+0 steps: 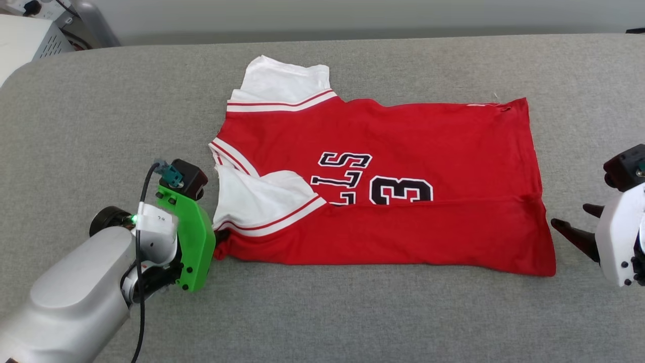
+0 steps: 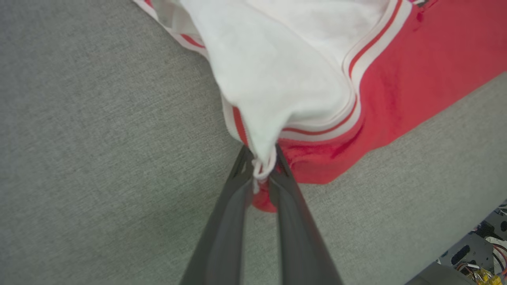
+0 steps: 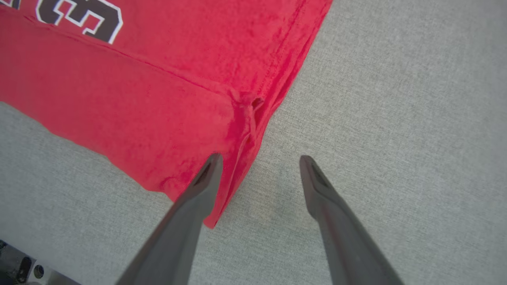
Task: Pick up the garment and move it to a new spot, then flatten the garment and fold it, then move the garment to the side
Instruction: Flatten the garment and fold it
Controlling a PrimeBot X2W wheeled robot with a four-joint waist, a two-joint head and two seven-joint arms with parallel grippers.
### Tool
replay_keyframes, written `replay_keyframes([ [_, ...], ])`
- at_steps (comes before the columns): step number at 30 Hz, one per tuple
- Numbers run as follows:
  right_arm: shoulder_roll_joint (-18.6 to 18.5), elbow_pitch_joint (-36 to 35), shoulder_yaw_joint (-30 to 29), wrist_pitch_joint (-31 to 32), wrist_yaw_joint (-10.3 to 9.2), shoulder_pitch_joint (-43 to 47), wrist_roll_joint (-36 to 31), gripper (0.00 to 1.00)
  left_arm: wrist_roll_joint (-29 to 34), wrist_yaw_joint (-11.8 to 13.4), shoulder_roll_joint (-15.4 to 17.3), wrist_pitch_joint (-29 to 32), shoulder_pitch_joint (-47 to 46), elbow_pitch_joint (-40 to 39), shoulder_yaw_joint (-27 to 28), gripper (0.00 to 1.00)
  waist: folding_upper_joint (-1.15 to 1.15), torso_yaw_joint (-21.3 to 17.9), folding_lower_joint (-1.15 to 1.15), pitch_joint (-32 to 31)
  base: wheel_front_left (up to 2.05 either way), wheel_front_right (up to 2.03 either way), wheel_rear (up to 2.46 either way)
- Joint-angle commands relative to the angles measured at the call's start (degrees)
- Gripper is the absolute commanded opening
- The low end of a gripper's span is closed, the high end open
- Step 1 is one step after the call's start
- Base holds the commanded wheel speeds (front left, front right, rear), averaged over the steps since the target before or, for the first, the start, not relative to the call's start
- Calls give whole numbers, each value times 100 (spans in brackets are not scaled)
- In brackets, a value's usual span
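The left gripper [image 2: 261, 171] has its two dark fingers drawn together on the garment [image 2: 400, 95], with a small bunch of cloth pinched between the tips. The bunch is the pointed end of the white sleeve [image 2: 277, 71] and a bit of the red corner beneath it (the red shows as a small fold just under the tips). Only a narrow slit remains between the fingers further down. From the head camera this pincer sits at the garment's left end, mostly hidden behind its green mount [image 1: 194, 237].

The right gripper [image 3: 259, 158] stands with its fingers wide apart and holds nothing. In its own wrist view one fingertip lies over the red hem corner and the other over the bare grey surface [image 3: 396, 118]. Neither tip touches the cloth or the surface.

The garment lies in the middle of the grey padded surface, spread sideways, with the sleeves toward the robot's left and the hem toward its right. Its near edge is folded up over the lower part of the black lettering and the number. The far sleeve lies flat, pointing away from the robot.
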Motion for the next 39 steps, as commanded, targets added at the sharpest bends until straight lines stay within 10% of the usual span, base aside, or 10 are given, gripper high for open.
replay_keyframes([
  [1, 81, 45, 29, 84, -4, 74, 30, 100, 71, 17, 32, -44, -38, -58, 9, 0, 0, 62, 0, 76, 0, 0, 0],
  [15, 884, 1309, 597, 91, -4, 227, -68, 100, 220, 127, 21, -282, 50, -176, -38, 0, 0, 162, 0, 346, 0, 0, 0],
  [16, 897, 1325, 607, -6, -4, 208, -34, 0, 202, 128, 30, -307, 94, -159, -38, 0, 0, 136, 0, 308, 0, 0, 0],
  [39, -175, -481, -388, -440, -4, 1510, 308, 0, -231, 623, 914, -399, 1430, -1640, -100, 0, 0, 116, 0, -707, 0, 0, 0],
])
